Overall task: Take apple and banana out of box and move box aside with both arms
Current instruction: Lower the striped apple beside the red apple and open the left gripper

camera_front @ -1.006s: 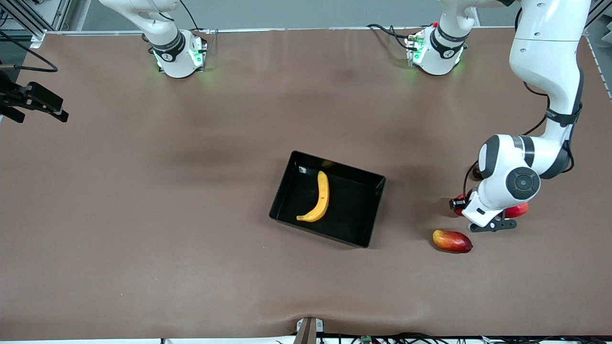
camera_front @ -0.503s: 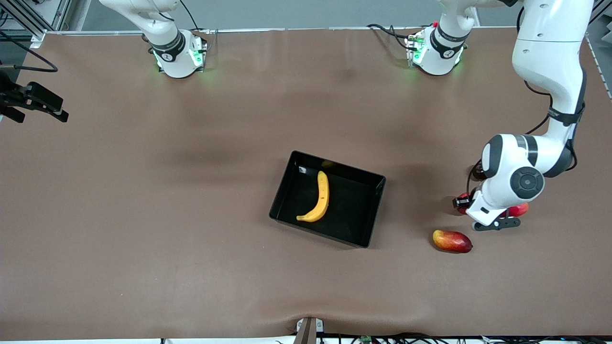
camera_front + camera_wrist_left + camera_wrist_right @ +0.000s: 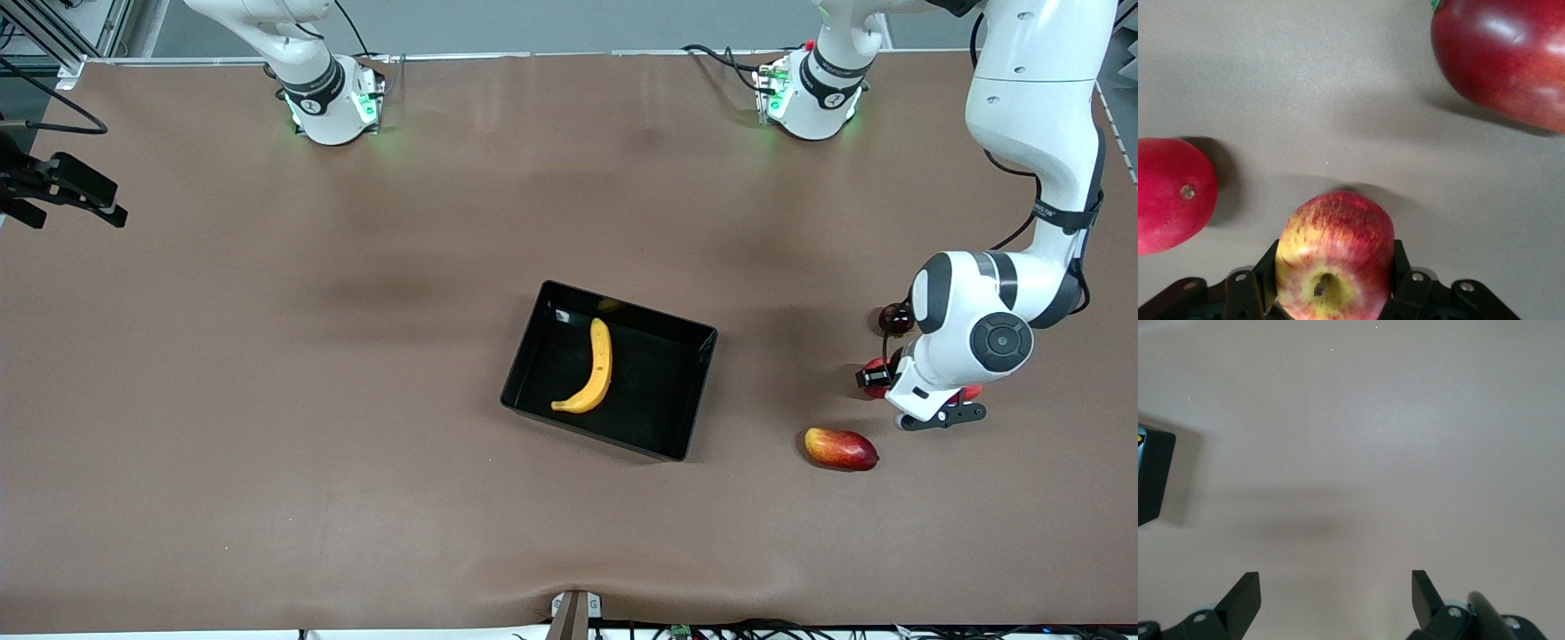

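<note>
- We found the left arm's black two-finger gripper (image 3: 1335, 293) low at the left arm's end of the table, its fingers (image 3: 1265, 277) closed on either side of the small round red apple with a yellow-streaked patch (image 3: 1335, 257); the apple's stem dimple faced the wrist camera.
- In the front view that gripper (image 3: 925, 400) was mostly hidden under the white wrist, so the apple showed only as slivers of red.
- Beside the held apple we saw a plain glossy red round fruit (image 3: 1170, 193) and an oblong smooth red-yellow mango (image 3: 1505, 60), both apart from it on the matte brown tabletop (image 3: 267, 356).
- The mango (image 3: 840, 448) lay nearer the front camera than the gripper.
- The shallow rectangular glossy black plastic box (image 3: 685, 418) sat mid-table, turned slightly askew.
- The long curved yellow banana (image 3: 594, 369) lay inside it, its long axis running toward the front camera, the nearer tip hooking toward the right arm's end.
- The right arm's black gripper (image 3: 1336, 600) waited with its fingers spread wide over bare tabletop, a corner of the box (image 3: 1153, 477) in its view.
</note>
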Controlling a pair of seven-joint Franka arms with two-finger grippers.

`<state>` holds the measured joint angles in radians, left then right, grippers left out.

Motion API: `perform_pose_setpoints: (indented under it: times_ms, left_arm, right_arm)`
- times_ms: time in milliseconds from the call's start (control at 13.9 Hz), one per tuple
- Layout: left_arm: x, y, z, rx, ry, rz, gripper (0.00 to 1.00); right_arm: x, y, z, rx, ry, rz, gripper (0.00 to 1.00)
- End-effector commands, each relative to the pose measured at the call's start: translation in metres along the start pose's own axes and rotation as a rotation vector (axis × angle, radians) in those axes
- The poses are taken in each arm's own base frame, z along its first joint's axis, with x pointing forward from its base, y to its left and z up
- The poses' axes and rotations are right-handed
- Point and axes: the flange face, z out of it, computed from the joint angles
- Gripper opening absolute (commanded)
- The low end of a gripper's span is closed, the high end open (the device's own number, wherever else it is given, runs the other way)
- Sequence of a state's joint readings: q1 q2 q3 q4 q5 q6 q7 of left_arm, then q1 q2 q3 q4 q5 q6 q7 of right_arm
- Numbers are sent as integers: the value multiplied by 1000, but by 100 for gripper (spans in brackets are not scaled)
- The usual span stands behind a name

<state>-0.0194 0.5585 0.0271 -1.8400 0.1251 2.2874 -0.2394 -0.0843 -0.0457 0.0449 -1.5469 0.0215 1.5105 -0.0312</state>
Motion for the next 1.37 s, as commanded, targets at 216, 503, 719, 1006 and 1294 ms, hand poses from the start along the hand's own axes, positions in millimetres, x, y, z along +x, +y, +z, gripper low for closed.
perform_pose_setpoints:
  times_ms: [216, 503, 719, 1006, 1294]
  left_arm:
    - [12, -8, 1, 1, 20, -24, 26]
    - [23, -9, 2, 5, 32, -38, 26]
    - [29, -12, 1, 7, 43, -46, 29]
    - [42, -14, 7, 13, 55, -50, 83]
    - [55, -10, -20, 6, 108, -40, 100]
  right_arm:
    - [3, 0, -3, 16, 4, -8, 100]
    - [4, 0, -3, 16, 2, -8, 100]
    - [3, 0, -3, 14, 4, -8, 100]
    - [4, 0, -1, 15, -1, -8, 100]
    - [4, 0, -1, 16, -1, -8, 100]
